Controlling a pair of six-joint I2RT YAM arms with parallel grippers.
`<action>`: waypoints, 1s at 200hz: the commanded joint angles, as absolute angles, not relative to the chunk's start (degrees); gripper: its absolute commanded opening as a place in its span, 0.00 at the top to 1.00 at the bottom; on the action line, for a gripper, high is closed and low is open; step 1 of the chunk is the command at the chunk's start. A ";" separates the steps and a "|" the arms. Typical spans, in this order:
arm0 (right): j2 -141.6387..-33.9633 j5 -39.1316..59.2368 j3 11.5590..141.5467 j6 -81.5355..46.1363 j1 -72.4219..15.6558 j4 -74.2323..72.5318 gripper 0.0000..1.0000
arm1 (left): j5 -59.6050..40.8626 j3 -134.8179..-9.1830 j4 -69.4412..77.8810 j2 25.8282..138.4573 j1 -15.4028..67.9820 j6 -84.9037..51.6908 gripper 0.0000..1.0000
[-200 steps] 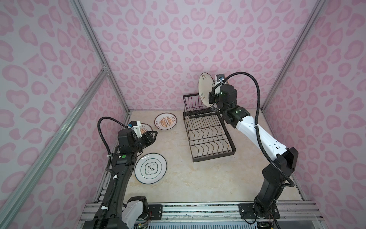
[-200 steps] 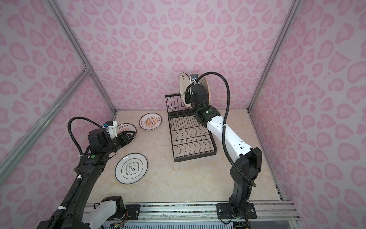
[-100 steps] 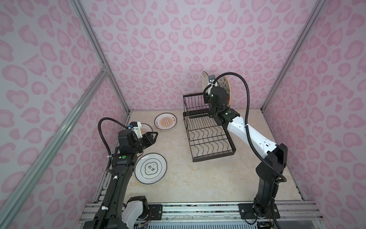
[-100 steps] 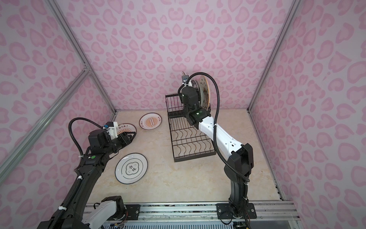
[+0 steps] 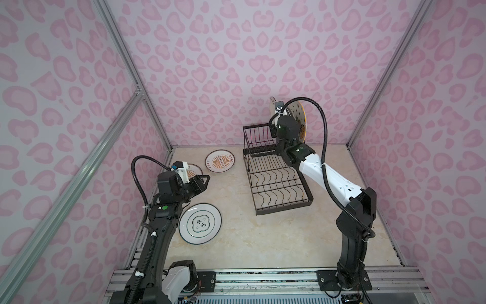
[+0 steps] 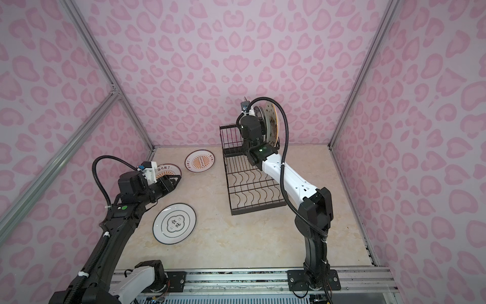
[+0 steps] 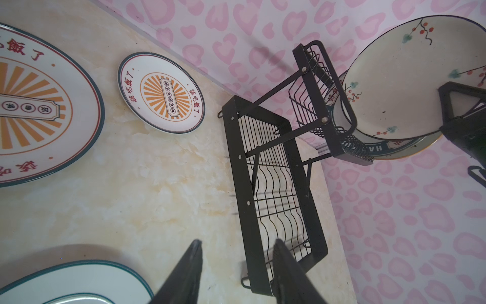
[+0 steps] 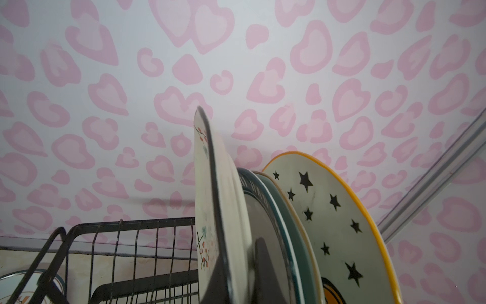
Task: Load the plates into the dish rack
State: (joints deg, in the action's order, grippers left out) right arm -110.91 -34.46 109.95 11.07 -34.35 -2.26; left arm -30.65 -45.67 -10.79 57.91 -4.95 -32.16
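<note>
1. Dish rack sits on the desk. Its raised basket lies directly under the right claw and well apart from the left claw.
2. Cream branch plate stands upright over that basket, clamped between the right claw's fingers. Only the wrist views show this grip; in both top views the wrist hides it.
3. Just beyond the held plate stand a navy-lettered plate and a star plate. The top views show little beyond the star plate's face.
4. Green-ringed plate lies flat near the left claw, towards the arm bases. One sunburst plate lies ahead of that claw, and a second sunburst plate lies partly beneath it.
5. Left claw's jaws stand apart, empty, above the desk.
</note>
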 commanded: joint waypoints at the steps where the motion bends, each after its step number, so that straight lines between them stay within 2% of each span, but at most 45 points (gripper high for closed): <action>1: -111.27 -34.39 109.65 10.19 -34.04 -8.53 1.00 | -30.99 -46.62 -11.20 58.01 -5.07 -31.02 0.54; 200: -110.57 -31.11 103.36 4.62 -33.13 -7.94 1.00 | -30.67 -47.06 -12.05 57.98 -5.03 -30.67 0.53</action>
